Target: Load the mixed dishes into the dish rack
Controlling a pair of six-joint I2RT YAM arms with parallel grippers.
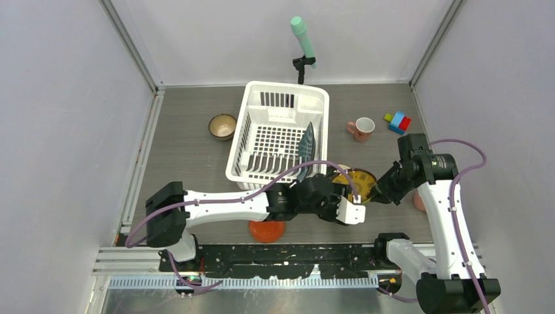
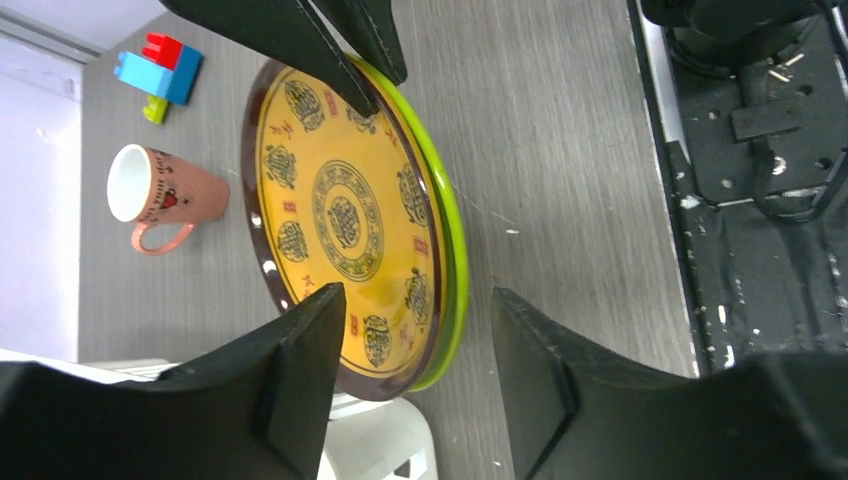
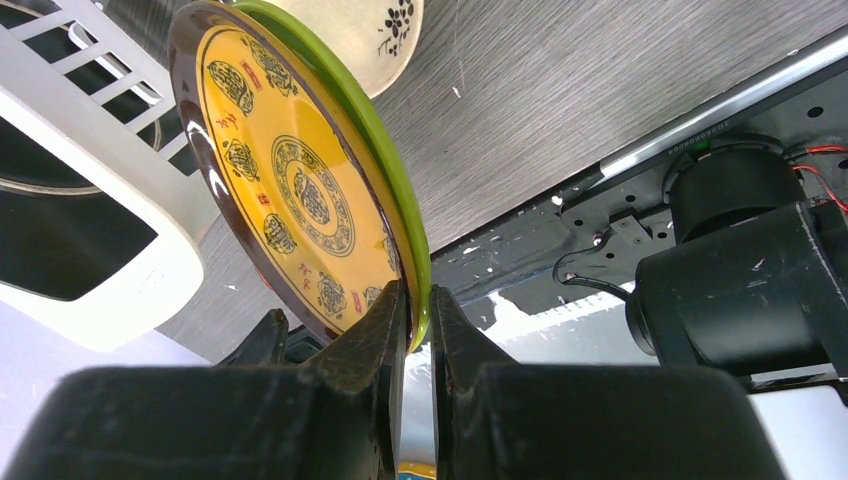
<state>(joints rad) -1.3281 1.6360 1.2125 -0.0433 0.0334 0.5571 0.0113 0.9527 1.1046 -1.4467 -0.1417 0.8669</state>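
Observation:
My right gripper (image 3: 418, 300) is shut on the rim of the yellow patterned plate (image 3: 290, 180) and holds it tilted on edge just right of the dish rack's front right corner. My left gripper (image 2: 418, 295) is open, and its fingers straddle the opposite rim of the plate (image 2: 345, 220) without closing on it. The dark teal plate (image 1: 305, 145) stands in the rack. The cream plate (image 3: 370, 35) lies behind the yellow one. The small brown bowl (image 1: 222, 125) is left of the rack, one pink mug (image 1: 361, 128) is to its right, and the red-orange dish (image 1: 267, 230) lies under my left arm.
Coloured toy blocks (image 1: 398, 122) sit at the far right. A mint-green cylinder on a black stand (image 1: 302, 39) is behind the rack. A second pink mug (image 1: 419, 201) peeks out beside my right arm. The black rail (image 1: 288, 258) runs along the near edge.

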